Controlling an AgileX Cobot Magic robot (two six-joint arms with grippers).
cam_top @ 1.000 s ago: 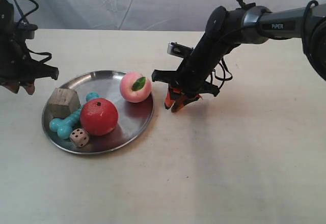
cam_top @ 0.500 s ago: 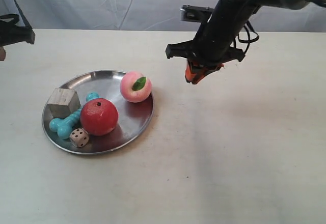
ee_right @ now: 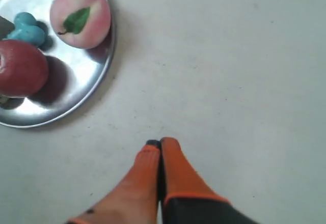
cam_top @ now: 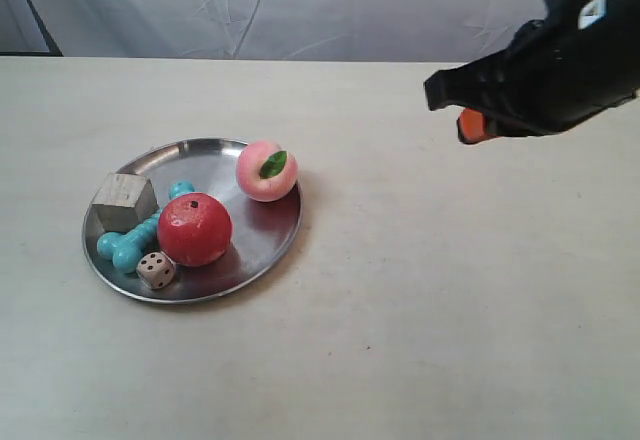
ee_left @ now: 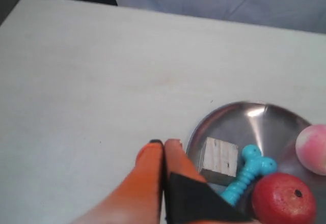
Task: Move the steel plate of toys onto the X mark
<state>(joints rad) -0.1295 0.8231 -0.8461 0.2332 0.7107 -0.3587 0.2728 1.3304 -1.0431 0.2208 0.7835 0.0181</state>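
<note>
The steel plate (cam_top: pixel 262 250) lies on the table with a red apple (cam_top: pixel 194 229), a pink peach (cam_top: pixel 266 171), a wooden cube (cam_top: pixel 124 201), a turquoise dumbbell (cam_top: pixel 130 243) and a small die (cam_top: pixel 155 270) in it. The X mark is not in view. The right gripper (ee_right: pixel 160 143) is shut and empty, raised above bare table, well away from the plate (ee_right: pixel 97 76); in the exterior view it shows as a blurred orange tip (cam_top: pixel 470 126) at the right. The left gripper (ee_left: pixel 164 143) is shut, empty, high above the table well away from the plate.
The table is a pale beige surface (cam_top: pixel 420 310) with a white cloth backdrop (cam_top: pixel 280 5) behind its far edge. The arm at the exterior view's left is out of that view.
The arm at the exterior view's right has lifted up and swung right, away from the plate. The arm at the left has left the exterior view. The plate and toys have not moved.
</note>
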